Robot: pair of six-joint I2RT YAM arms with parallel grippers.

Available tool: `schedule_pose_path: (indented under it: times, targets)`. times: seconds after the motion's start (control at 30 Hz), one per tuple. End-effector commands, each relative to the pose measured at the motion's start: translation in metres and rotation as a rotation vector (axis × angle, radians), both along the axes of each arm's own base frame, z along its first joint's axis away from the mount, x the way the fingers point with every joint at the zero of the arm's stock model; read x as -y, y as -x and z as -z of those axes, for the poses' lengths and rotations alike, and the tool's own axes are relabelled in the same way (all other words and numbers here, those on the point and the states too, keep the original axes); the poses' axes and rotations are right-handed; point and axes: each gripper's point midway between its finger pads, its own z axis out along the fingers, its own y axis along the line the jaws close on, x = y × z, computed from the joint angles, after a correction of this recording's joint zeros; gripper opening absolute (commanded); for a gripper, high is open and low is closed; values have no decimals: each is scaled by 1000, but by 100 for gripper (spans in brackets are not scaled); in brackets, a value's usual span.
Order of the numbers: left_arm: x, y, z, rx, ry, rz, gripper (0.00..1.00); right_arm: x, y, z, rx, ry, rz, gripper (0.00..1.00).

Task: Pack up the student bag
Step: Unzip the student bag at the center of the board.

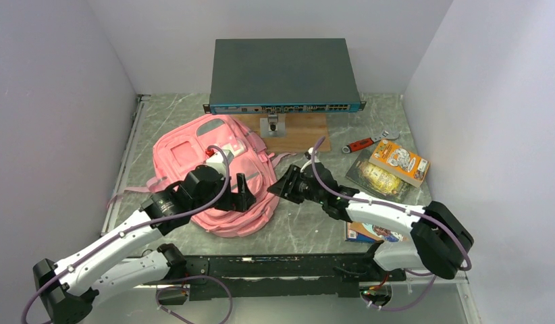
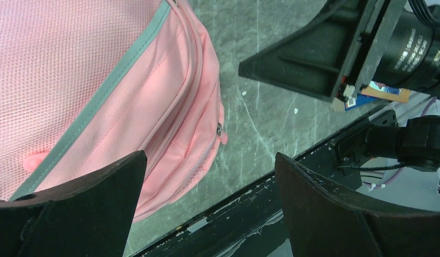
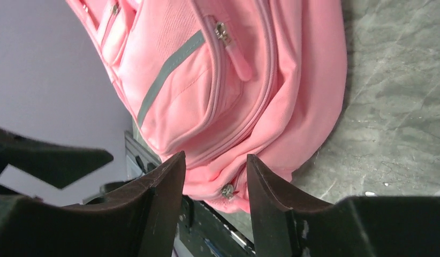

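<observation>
The light-pink student bag (image 1: pixel 214 169) lies flat at the table's left-middle, front pockets up. It also shows in the left wrist view (image 2: pixel 100 91) and the right wrist view (image 3: pixel 234 80). My left gripper (image 1: pixel 245 197) hovers over the bag's near right corner; its jaws are wide apart and empty (image 2: pixel 208 160). My right gripper (image 1: pixel 283 183) sits just right of the bag, facing it. Its jaws are partly apart (image 3: pixel 213 160), and a metal zip slider (image 3: pixel 227 190) on the bag's side seam shows between them, not pinched.
A dark network switch (image 1: pixel 285 74) sits on a wooden stand (image 1: pixel 295 131) at the back. A red-handled tool (image 1: pixel 361 144), an orange snack box (image 1: pixel 400 160) and a clear food pack (image 1: pixel 379 179) lie right. A book (image 1: pixel 369 233) lies under the right arm. White walls enclose three sides.
</observation>
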Motion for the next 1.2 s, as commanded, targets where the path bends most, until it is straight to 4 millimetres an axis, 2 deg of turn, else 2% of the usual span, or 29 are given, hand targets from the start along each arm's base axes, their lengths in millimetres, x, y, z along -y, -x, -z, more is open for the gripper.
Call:
schedule_pose_path:
  times: [0.0,0.17,0.33,0.47,0.57,0.7,0.97,1.13,1.17]
  targets:
    - [6,2,-14,26,65,20,94,5,-17,3,-79,20,126,48]
    - [4,5,-17,35,63,39,94,0,-22,15,-103,30,128,48]
    - [5,6,-18,39,65,45,94,-13,-21,26,-125,1,83,47]
    - [8,5,-17,40,71,52,94,-18,-25,33,-113,-1,76,44]
    - [9,4,-17,36,68,52,94,-18,-30,33,-97,19,83,41]
    - [10,6,-15,29,70,63,94,-16,-34,33,-77,27,96,41]
    - [12,5,-14,23,73,65,94,-25,-36,42,-99,20,80,42]
    - [14,6,-8,6,71,70,93,-30,-43,43,-94,22,90,34]
    - [14,7,-6,2,73,72,92,-31,-44,42,-90,17,91,30]
